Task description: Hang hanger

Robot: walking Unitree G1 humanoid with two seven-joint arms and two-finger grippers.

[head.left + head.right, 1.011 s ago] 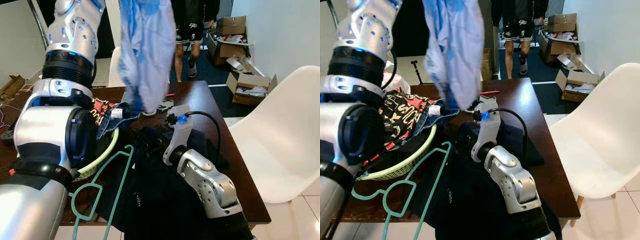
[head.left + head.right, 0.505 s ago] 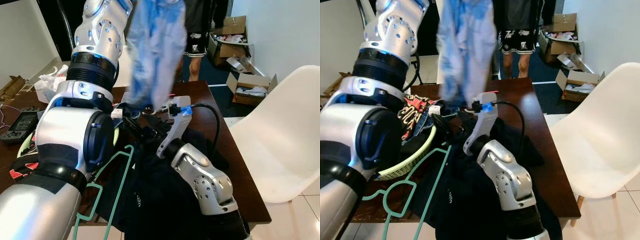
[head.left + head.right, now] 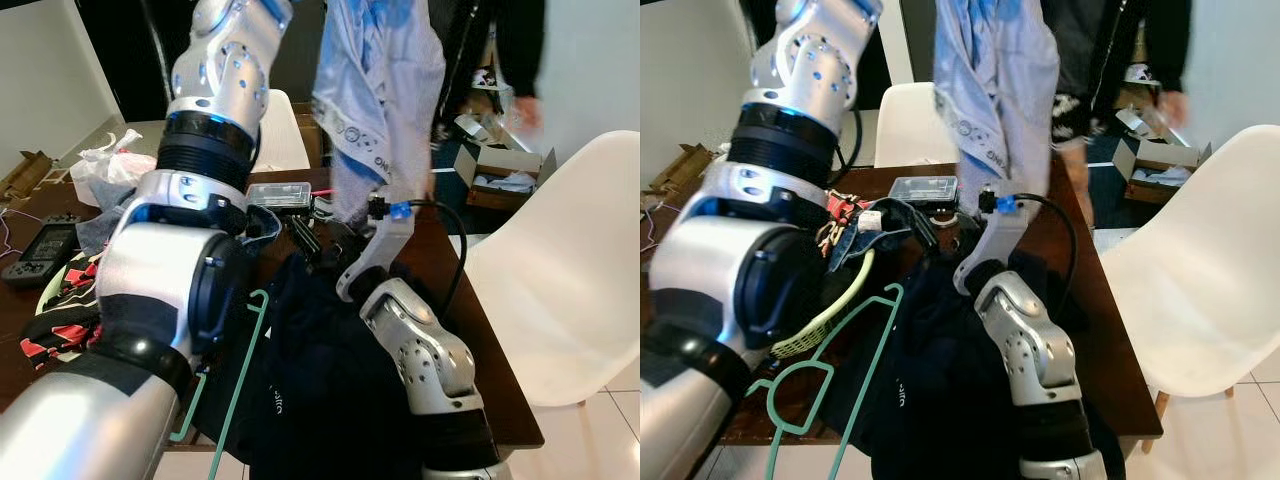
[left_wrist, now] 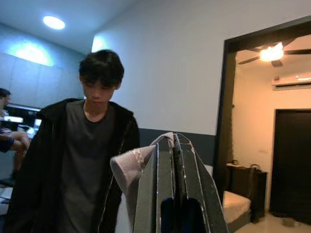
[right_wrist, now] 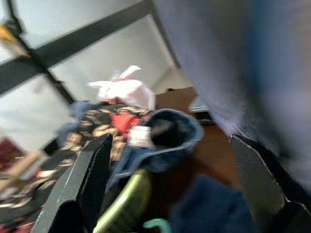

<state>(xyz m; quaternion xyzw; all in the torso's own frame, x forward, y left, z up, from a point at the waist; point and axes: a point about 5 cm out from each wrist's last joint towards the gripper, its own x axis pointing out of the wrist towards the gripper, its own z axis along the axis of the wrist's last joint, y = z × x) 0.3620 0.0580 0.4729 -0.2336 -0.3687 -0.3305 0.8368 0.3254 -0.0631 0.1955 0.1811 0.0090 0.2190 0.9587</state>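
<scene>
Left gripper [image 4: 172, 145] is raised high, its two black fingers pressed together on a fold of a pale blue-and-white garment [image 3: 380, 90], which hangs down from it over the far part of the dark wooden table [image 3: 1110, 350]. Right gripper [image 5: 170, 174] is low over the table with its fingers spread wide, holding nothing.

Nearer the robot than the right gripper, the teal hanger [image 3: 855, 370] lies flat on the table's near edge: a thin wire-like frame, its hook end [image 3: 790, 395] toward the robot's left, one arm running across a dark navy garment [image 3: 320, 390].

Beside it, on the left, a yellow-green basket [image 3: 835, 305] holds patterned clothes. A person in a dark jacket [image 4: 82, 160] stands beyond the table, and a white chair [image 3: 570, 290] sits on the right.
</scene>
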